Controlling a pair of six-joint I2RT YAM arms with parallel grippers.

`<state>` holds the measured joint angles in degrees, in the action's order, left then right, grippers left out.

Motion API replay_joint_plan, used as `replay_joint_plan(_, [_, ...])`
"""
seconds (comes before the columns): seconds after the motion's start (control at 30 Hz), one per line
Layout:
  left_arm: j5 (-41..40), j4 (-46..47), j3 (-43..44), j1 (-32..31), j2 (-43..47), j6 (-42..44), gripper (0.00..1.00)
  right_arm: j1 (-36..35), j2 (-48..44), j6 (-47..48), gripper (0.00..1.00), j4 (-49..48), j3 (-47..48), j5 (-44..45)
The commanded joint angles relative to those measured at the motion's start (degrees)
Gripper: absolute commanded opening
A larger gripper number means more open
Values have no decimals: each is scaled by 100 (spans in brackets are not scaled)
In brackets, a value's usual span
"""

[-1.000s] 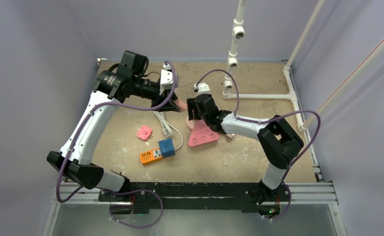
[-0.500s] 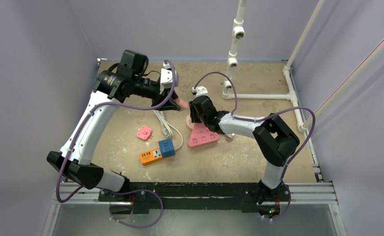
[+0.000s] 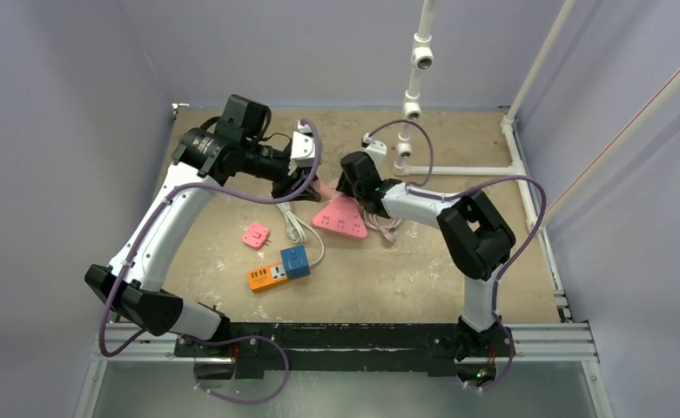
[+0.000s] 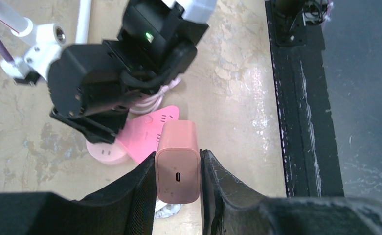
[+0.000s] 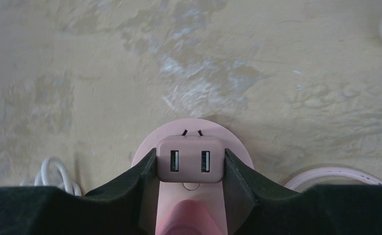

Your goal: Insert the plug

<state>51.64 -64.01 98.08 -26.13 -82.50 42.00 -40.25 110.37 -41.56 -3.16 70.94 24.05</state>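
Note:
The plug (image 4: 177, 161), a pale pink charger block with a small port in its rear face, sits clamped between my left gripper's (image 4: 177, 166) fingers. In the top view the plug (image 3: 323, 185) hangs just left of the pink triangular power strip (image 3: 340, 215). My right gripper (image 5: 190, 164) is shut on the strip's raised block (image 5: 190, 160) with two USB ports, above its round pale end (image 5: 193, 134). From the left wrist, the strip (image 4: 147, 132) lies under the black right gripper body (image 4: 115, 78), just beyond the plug's tip.
A small pink adapter (image 3: 255, 235), an orange strip with a blue cube (image 3: 279, 270) and a white cable (image 3: 297, 228) lie in front of the left gripper. The strip's pink cord (image 3: 384, 228) coils to its right. White pipes (image 3: 410, 104) stand behind.
My right gripper has closed on the power strip's USB block and pulled the strip back and to the left. The left arm with the plug sank slightly.

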Motion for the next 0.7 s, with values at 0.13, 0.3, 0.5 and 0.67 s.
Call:
replay_joint_plan(0.13, [-385,-52,-723,-138,77,924,0,153,-299,-1777,49,1037,-264,600])
replay_joint_plan(0.3, [-599,-24,-1085,-147,-34,1301,0,73,-567,-1901,79,1052,-370,829])
replay_joint_plan(0.5, [-672,15,-1334,-217,-166,1531,0,-24,-968,-2154,90,1164,-511,929])
replay_joint_plan(0.67, [-1000,127,-1640,-440,-353,1968,0,-19,-1417,-2144,91,1150,-815,853])
